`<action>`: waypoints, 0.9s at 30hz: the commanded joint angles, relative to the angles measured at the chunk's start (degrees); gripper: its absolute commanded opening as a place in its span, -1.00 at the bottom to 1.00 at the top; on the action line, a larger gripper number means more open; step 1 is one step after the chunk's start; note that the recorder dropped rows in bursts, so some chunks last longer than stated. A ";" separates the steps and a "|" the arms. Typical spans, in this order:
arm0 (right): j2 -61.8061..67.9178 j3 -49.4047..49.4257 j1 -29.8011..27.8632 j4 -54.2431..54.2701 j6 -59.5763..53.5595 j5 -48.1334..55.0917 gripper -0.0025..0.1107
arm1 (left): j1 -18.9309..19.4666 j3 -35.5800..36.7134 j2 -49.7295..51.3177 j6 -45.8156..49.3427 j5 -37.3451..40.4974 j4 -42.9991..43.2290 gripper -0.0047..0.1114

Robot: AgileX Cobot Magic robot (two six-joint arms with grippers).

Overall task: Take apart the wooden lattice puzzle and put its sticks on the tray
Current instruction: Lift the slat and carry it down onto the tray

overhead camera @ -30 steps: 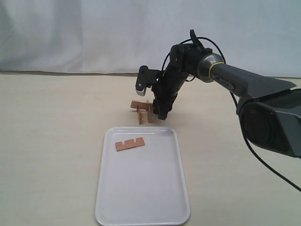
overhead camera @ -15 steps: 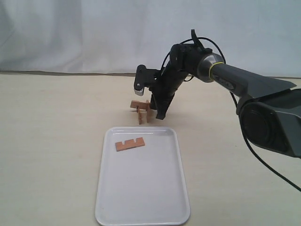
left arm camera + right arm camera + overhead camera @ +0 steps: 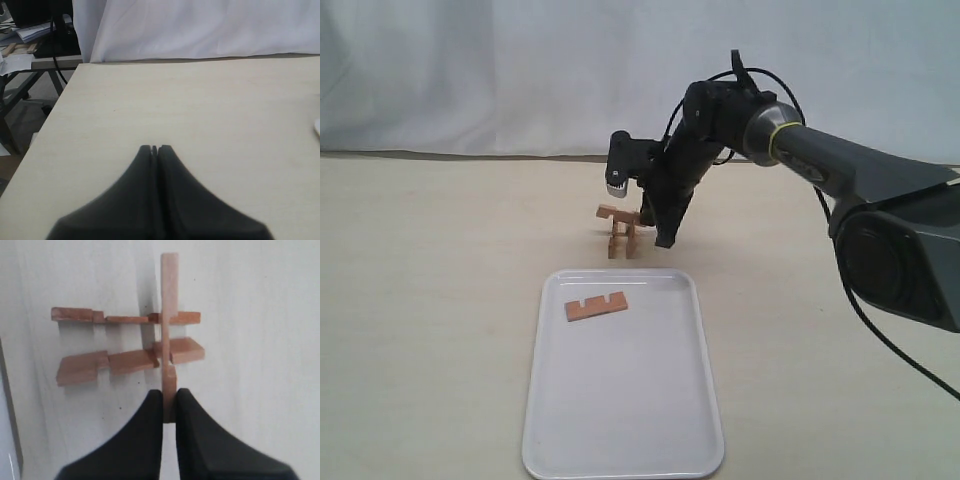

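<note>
The wooden lattice puzzle [image 3: 620, 232] stands just behind the white tray [image 3: 620, 410], now three slats. My right gripper [image 3: 662, 238] reaches down to its right side. In the right wrist view the right gripper [image 3: 169, 392] is shut on the end of one stick [image 3: 169, 290], which crosses two other notched slats [image 3: 127, 361] still locked on it. A single notched stick [image 3: 596, 306] lies flat on the tray's far left part. My left gripper [image 3: 155, 148] is shut on nothing above bare table and does not show in the exterior view.
A white cloth backdrop [image 3: 520, 70] hangs behind the beige table [image 3: 420, 300]. In the left wrist view the table's edge [image 3: 55, 105] drops off to a cluttered area with a desk and cables.
My right gripper has risen slightly and shifted a little away from the tray. The puzzle has turned and tilted with it. The stick on the tray has not moved.
</note>
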 commanded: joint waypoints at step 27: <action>-25.63 32.45 6.15 -6.47 27.14 1.21 -0.88 | -0.01 0.10 -0.13 -0.05 -0.88 -0.06 -0.92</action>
